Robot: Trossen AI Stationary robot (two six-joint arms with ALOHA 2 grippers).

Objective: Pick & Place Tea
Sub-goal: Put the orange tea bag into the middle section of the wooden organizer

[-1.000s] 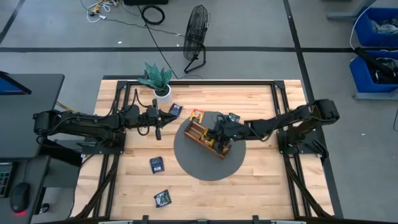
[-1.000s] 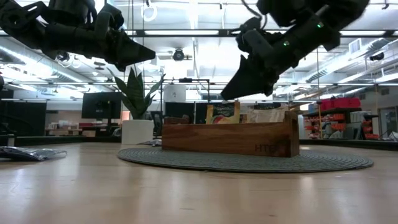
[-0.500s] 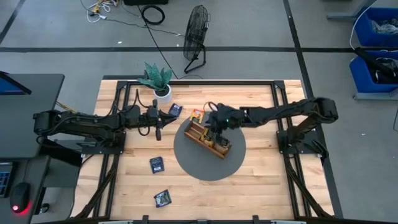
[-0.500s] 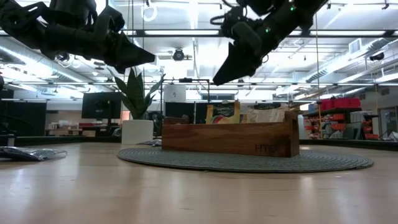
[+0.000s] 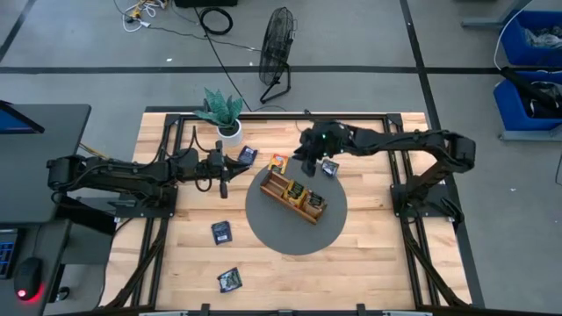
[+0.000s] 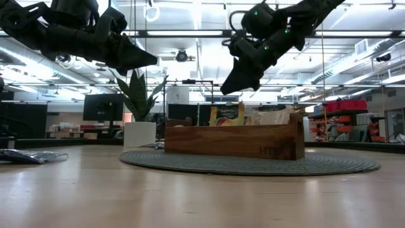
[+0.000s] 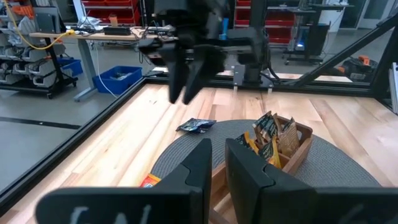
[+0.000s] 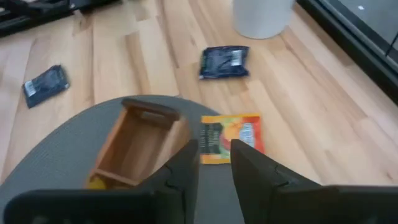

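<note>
The bench is pale wood in long strips, some lighter, some more honey-toned. On it lies a round grey mat with a fine woven ribbing, carrying a warm brown wooden tray. One sachet is orange and yellow with a dark band down one side; others — one near the white pot, one farther off — are dark blue with pale print. The plant is green. Both arms and their fingers are black.
</note>
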